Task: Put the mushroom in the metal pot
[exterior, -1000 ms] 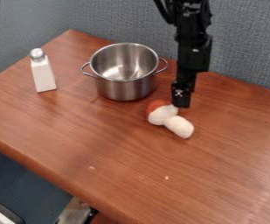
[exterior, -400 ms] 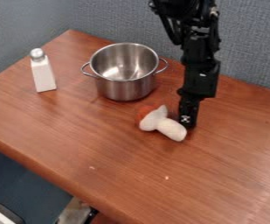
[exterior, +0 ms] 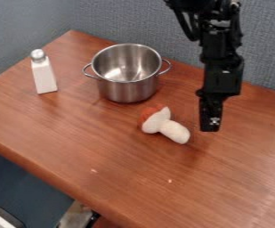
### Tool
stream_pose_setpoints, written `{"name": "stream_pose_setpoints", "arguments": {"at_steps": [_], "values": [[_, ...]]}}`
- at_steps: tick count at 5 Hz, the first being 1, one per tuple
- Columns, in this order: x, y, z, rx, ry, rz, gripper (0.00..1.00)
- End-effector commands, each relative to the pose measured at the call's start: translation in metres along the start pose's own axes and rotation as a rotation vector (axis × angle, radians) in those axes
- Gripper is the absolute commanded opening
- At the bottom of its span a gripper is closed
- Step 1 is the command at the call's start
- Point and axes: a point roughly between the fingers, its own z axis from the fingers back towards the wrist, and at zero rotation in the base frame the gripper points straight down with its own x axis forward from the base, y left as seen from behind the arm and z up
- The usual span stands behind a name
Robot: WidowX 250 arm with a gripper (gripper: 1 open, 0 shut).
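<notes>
Jaws first: we see the gripper (exterior: 211, 123) pointing down, just to the right of the mushroom (exterior: 165, 126), but it is dark and small, so we cannot tell if the jaws are apart or together. We see nothing held in them. They hang close to the toy but do not seem to touch it.

We only have one view, from the camera looking down at the brown wooden surface (exterior: 92, 134).

We see the mushroom lying on its side near the middle of the surface. Its reddish cap points to the left, toward the metal pot (exterior: 127, 73), and its fat white stem points right, toward the jaws. It is not in the pot yet. It sits in front of the pot and a bit to the right, near it but apart.

We see the pot is shiny and looks empty inside. A small white bottle (exterior: 42, 72) stands well off to its left.

We think the mushroom is light and a little smooth, so it could roll or slip away. We think the thick stem is the best place to pinch it, across its middle, because the round cap could pop out of the jaws.
</notes>
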Motion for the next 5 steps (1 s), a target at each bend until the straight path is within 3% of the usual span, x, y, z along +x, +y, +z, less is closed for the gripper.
{"name": "stream_pose_setpoints", "arguments": {"at_steps": [1, 2, 3, 4, 5], "values": [[0.024, 0.003, 0.029, 0.079, -0.048, 0.03, 0.0], [0.027, -0.001, 0.03, 0.088, -0.031, 0.088, 1.0], [0.023, -0.016, 0.047, 0.087, -0.004, 0.112, 0.0], [0.019, -0.029, 0.062, 0.084, 0.026, 0.133, 1.0], [-0.001, -0.019, 0.063, 0.041, 0.035, 0.084, 1.0]]}}
